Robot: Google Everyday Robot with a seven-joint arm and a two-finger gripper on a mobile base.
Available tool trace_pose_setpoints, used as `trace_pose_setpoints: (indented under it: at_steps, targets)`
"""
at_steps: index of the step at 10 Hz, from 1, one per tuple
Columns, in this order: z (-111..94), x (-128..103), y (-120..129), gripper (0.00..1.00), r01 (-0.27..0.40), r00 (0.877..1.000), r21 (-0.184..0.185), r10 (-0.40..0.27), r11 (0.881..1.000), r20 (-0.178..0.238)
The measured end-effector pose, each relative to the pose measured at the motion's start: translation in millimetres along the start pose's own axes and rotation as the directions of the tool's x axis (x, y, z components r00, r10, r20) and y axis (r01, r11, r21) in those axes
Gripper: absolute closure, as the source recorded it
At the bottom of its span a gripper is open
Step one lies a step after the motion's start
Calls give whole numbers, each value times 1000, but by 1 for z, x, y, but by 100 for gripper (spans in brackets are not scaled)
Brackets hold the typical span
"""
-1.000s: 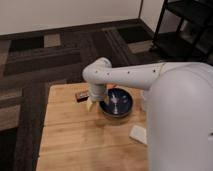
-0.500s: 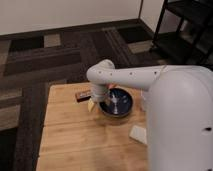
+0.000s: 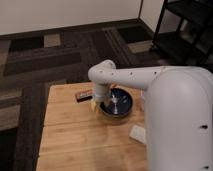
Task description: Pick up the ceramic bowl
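End effector (image 3: 98,103) hangs at rim of ceramic bowl (image 3: 120,103), well inside table (image 3: 70,131) edges.

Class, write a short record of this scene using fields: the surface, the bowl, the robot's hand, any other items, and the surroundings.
surface: wooden table
bowl: dark blue, upright, on the table towards its far edge
hand: low at the bowl's rim, on the side facing the bar
bar: small, dark, lying apart from the bowl
white item: on the table, nearer than the bowl
surroundings: patterned carpet, black shelf
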Motion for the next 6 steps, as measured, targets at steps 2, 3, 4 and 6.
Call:
trace_pose_setpoints:
  at_steps: [2,3,4,6]
  targets:
    - [-3,-1,-2,99,-5,1000,9,5,1000,-4]
    - [-5,-1,-1,100,-5,1000,14,5,1000,-8]
    - [-7,0,1,100,-4,1000,19,4,1000,-13]
    - [-16,-3,7,100,-1,1000,33,1,999,-13]
